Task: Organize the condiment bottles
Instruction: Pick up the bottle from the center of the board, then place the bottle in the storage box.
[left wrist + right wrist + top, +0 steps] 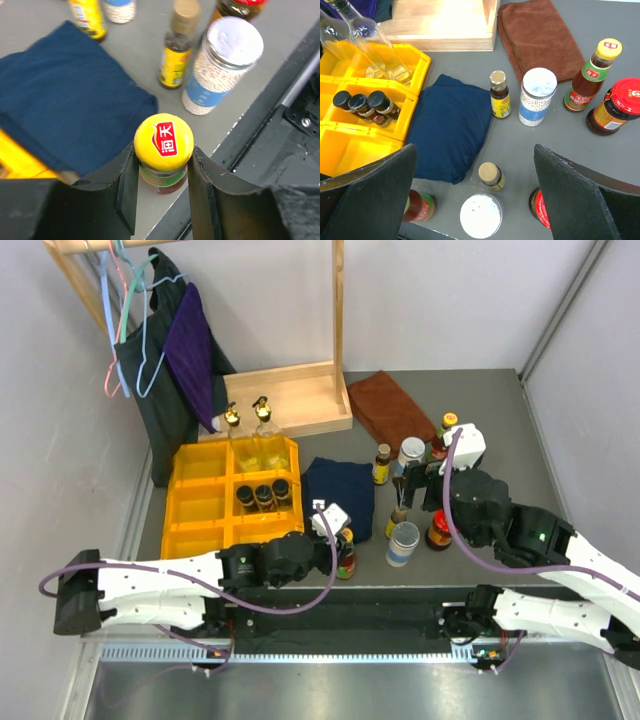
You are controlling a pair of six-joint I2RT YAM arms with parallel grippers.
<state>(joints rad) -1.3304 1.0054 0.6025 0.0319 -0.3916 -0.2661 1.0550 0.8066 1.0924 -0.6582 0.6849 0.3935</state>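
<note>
**Yellow-capped sauce bottle point(163, 142).** It stands upright at the near edge of the worktop point(145, 55), just beside the navy cloth point(65, 95). Whether its base touches the surface cannot be told.

**Handling properties (judged).**
- The body looks like glass: rigid, smooth and breakable on impact.
- The dark sauce inside probably makes it fairly heavy for its size and weighted towards the base.
- The domed cap is glossy and offers no secure hold.

**Grasp location.** The left fingers point(125, 185) are clamped on the neck, directly under the cap, one on each side. This is likely the best hold, since the wider cap rim should act as a stop if the glass slips downward. Keep the bottle vertical, because a neck grip lets the heavy base swing.

**Surroundings.**
- A white-lidded jar point(225, 65) and a small gold-capped bottle point(179, 45) stand near, further from the edge. Clear them on lifting.
- The yellow bin point(200, 505) lies beyond the cloth, to the left.
- The right fingers point(370, 195) are wide apart and hold nothing, above the other bottles.
</note>
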